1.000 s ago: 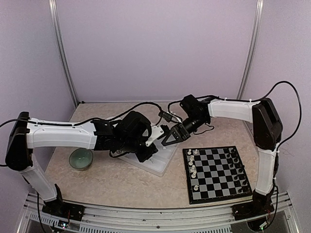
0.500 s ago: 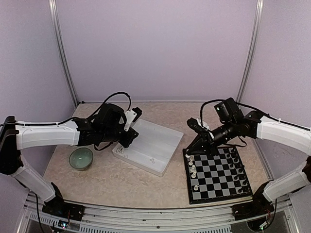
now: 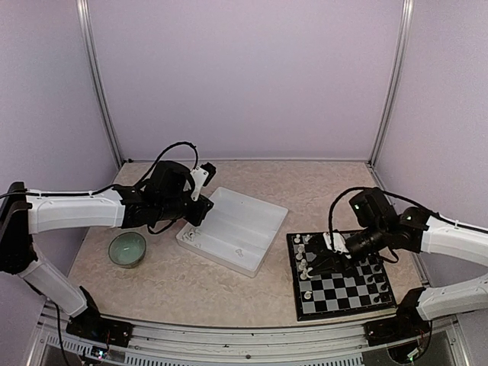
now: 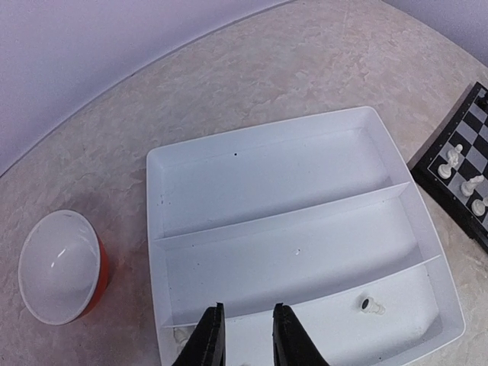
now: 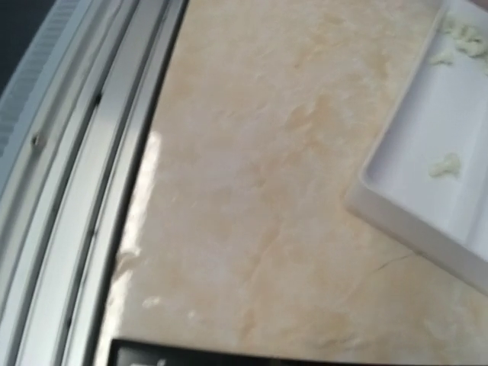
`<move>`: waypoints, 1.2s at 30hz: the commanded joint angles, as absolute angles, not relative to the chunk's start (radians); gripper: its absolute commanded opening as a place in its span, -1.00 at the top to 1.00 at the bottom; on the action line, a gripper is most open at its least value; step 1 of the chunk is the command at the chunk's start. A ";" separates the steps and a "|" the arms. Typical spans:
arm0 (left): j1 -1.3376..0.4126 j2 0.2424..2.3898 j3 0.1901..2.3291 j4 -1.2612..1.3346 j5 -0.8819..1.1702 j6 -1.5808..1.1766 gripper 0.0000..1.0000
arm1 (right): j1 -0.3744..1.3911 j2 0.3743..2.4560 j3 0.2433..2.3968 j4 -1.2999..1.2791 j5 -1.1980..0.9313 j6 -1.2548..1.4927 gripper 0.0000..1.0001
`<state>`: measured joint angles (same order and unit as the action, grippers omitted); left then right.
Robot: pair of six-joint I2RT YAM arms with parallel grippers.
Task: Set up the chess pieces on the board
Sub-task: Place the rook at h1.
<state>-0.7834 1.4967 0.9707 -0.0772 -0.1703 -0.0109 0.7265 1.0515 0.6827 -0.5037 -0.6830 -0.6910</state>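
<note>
Board (image 3: 343, 297) is lying flat on the right near part of the table (image 3: 168, 282), one corner pointing toward the white tray (image 4: 267, 175). White chess pieces (image 3: 303, 267) are standing along the board's left edge and black ones (image 3: 374, 267) along its right edge. The squares between the two rows are showing bare wherever the arm is not covering them.

One pale piece (image 4: 371, 306) is lying on its side, dark base showing, in the tray compartment nearest the left wrist camera. A second pale lump (image 4: 179, 333) is sitting in that compartment's left corner (shape not resolvable). The other two compartments are holding no pieces.

Right gripper (image 3: 316, 265) is hanging well above the left half of the board, just beside the white row. Its dark fingers are merging with the dark squares, and the right wrist view is showing only blurred tabletop, a tray corner and the frame rail. I cannot tell how far the jaws are parted or whether they are holding a piece.

Left gripper (image 4: 246, 313) is hovering above the left rim of the tray. Its fingers (image 4: 286, 339) are standing a narrow gap apart and gripping nothing.

Bowl (image 3: 126, 249) is sitting on the table left of the tray, apart from it.
</note>
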 commanded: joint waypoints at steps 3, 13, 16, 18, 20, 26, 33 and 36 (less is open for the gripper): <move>-0.759 1.519 0.965 -0.061 -0.195 -0.026 0.53 | 0.803 1.053 0.620 -0.525 -0.613 -0.813 0.99; -0.751 1.523 0.974 -0.085 -0.174 -0.019 0.53 | 0.938 1.152 0.583 -0.461 -0.511 -0.837 0.98; -0.753 1.518 0.977 -0.097 -0.176 -0.019 0.53 | 0.956 1.179 0.582 -0.453 -0.499 -0.833 0.98; -0.757 1.513 0.979 -0.103 -0.177 -0.019 0.53 | 0.959 1.190 0.580 -0.450 -0.494 -0.832 0.98; -0.763 1.507 0.979 -0.105 -0.178 -0.020 0.53 | 0.959 1.195 0.577 -0.446 -0.490 -0.830 0.97; -0.783 1.506 0.987 -0.121 -0.185 -0.017 0.53 | 0.960 1.215 0.573 -0.438 -0.474 -0.828 0.97; -0.803 1.508 0.994 -0.138 -0.202 -0.012 0.53 | 0.960 1.240 0.572 -0.435 -0.470 -0.827 0.95; -0.808 1.508 0.996 -0.141 -0.205 -0.012 0.53 | 0.961 1.254 0.572 -0.435 -0.468 -0.827 0.94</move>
